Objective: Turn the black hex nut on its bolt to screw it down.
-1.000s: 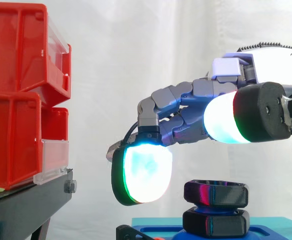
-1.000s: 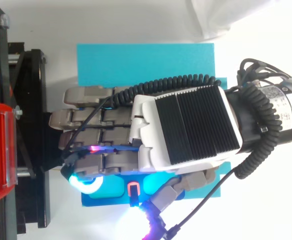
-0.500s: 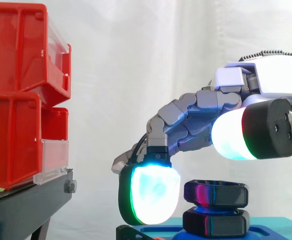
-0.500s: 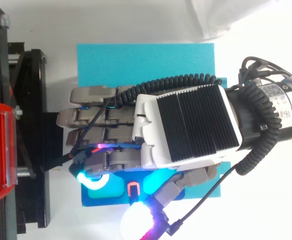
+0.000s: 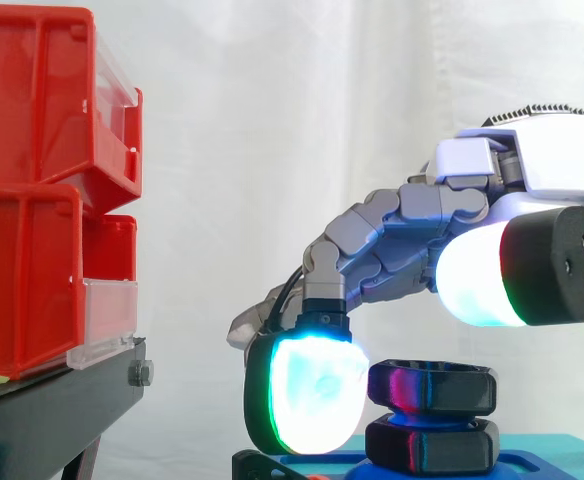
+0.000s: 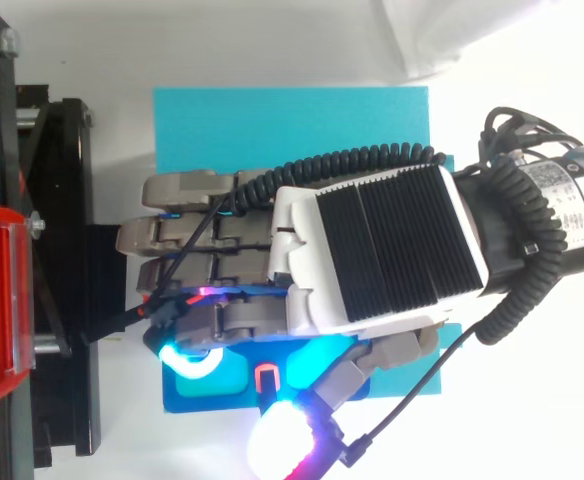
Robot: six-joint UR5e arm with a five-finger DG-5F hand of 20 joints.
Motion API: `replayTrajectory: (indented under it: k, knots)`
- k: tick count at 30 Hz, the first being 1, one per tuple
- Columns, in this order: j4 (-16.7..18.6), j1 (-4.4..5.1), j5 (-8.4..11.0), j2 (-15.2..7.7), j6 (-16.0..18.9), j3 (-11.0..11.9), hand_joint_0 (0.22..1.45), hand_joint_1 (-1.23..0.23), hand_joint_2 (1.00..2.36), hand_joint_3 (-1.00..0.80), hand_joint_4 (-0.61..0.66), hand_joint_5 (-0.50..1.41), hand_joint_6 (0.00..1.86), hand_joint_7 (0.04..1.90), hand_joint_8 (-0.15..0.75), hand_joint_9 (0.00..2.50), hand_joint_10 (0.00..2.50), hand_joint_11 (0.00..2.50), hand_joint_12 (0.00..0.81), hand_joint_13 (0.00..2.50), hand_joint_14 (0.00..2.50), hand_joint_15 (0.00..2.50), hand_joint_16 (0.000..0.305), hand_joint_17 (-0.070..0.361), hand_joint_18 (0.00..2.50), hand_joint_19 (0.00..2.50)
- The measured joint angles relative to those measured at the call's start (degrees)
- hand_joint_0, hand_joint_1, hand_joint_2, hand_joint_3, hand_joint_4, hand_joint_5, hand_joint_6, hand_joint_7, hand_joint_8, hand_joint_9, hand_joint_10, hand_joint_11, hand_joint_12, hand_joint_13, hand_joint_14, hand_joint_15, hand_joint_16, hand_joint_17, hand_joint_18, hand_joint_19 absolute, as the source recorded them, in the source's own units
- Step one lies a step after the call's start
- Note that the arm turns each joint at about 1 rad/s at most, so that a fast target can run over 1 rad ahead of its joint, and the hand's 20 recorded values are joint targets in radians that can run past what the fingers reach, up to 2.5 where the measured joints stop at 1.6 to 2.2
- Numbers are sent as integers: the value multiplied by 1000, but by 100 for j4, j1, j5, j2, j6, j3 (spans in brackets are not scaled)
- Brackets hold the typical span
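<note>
The fingers [image 5: 372, 232] are bent in a loose downward arc and stand well apart from the thumb [image 5: 492, 282], clamped on nothing. The nearest glowing pad [image 5: 310, 395], white and cyan with a green edge, hangs just beside the left side of the black hex nut [image 5: 432, 386]; I cannot tell whether it touches. The thumb's big white pad sits higher than the nut, up and to its right in the side view. The nut sits level, directly above a second black nut [image 5: 432, 445], with a sliver of blue between the two. Both stand on a blue base [image 6: 222, 402], which lies on a teal mat [image 6: 292, 120] on the white worktop [image 6: 272, 40]. From above, the hand [image 6: 372, 250] covers the nut, its ribbed black back facing up and its fingers reaching towards the view's left. Beyond the fingertips, at the left, stacked red bins [image 5: 32, 200] sit on a black stand [image 5: 52, 410], well apart from the nut
</note>
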Motion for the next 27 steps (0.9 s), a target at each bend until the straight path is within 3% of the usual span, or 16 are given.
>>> replayTrajectory:
  k: [14, 27]
  knots:
    - [8, -14, -97, 7, -5, 8, 492, -308, 1000, -500, 260, -198, 748, 764, 314, 463, 10, 412, 345, 381, 5, 135, 42, 95, 141, 134]
    - [-1, -141, -305, 8, -106, 22, 493, -308, 1000, -500, 257, -198, 745, 769, 312, 464, 12, 416, 345, 386, 4, 136, 42, 95, 142, 130]
